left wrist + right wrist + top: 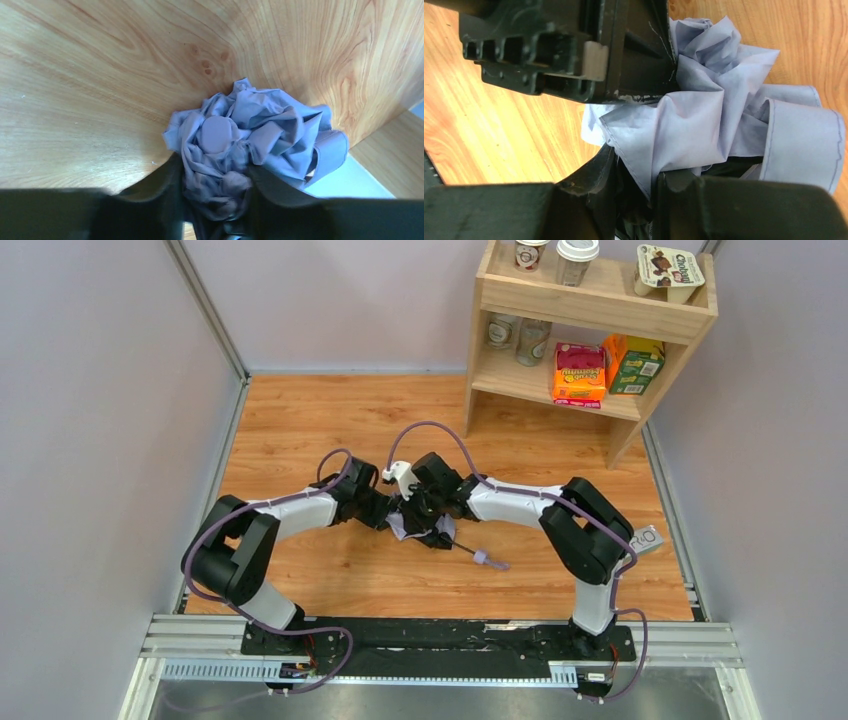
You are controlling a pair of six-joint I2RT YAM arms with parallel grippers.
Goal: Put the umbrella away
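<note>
Wood-grain worktop (300,420) is filling the cell, with grey walls standing on three sides. Nearest the camera a black rail (440,638) is carrying both arm bases. Both arms are reaching inward and meeting mid-worktop, just ahead of centre.

The umbrella (405,528) is lying there on the wood, between the two wrists, its pale lavender fabric bunched into a crumpled wad. Its slim black shaft (466,549) is sticking out toward the near right and resting on the worktop, ending in a small pale piece (490,561).

The left pincer (215,185) is gripping the wad: in its own wrist view the fabric (250,130) is filling the gap and pressing on both fingers. The right pincer (636,185) is clenching a fold of the same fabric (704,115) from the opposite side, with the cloth pinched between its dark fingers. In that right wrist view the left pincer's black body is sitting just above, touching the cloth.

Farther back, at the far right corner, a wooden shelf unit (600,320) is standing on the worktop. It is holding lidded cups (576,258) and a snack tub (668,265) on top, with an orange box (579,373) and a green box (633,364) on the lower shelf.
</note>
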